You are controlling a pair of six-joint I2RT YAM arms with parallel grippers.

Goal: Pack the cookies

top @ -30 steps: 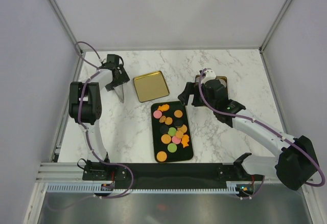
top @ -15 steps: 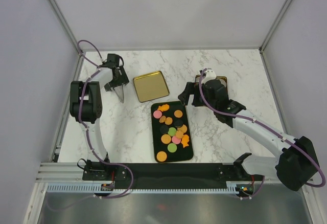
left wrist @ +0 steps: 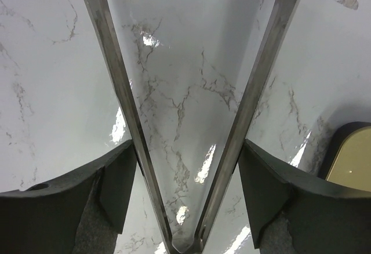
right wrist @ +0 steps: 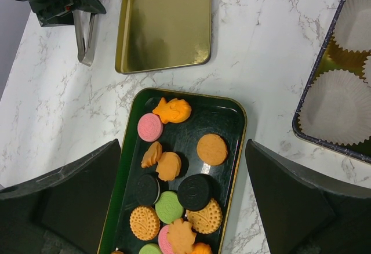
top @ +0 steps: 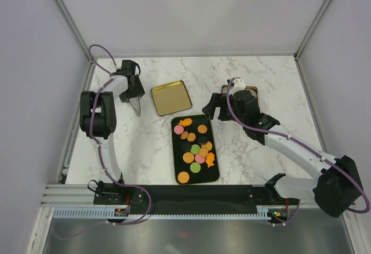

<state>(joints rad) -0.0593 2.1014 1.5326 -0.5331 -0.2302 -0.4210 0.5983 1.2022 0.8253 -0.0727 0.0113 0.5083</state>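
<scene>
1. The left pincer point(left wrist: 186, 149) pinches a pair of metal tongs point(left wrist: 122, 109). Its black fingers point(left wrist: 116, 184) press against the outer sides of the two steel arms, which stand apart in a V.
2. The tongs lie flat on bare white marble surface point(top: 261, 71), at the far left, and their tips hold nothing.
3. Just beside that pincer, towards the middle, a shallow gold square pan point(top: 171, 97) lies flat with nothing in it.
4. The right pincer point(right wrist: 181, 149) is spread wide and holds nothing. It hangs above the far end of the black tray point(right wrist: 235, 149).
5. The cookies point(right wrist: 179, 190) all lie in that gold-rimmed tray, loosely heaped. Orange, pink, green and dark brown rounds show, along with a few orange shaped pieces.
6. To the right of the tray, apart from it, stands a tin point(right wrist: 323, 51) with white paper cups point(right wrist: 342, 97) inside. No cookie shows in the cups that are in view.
</scene>
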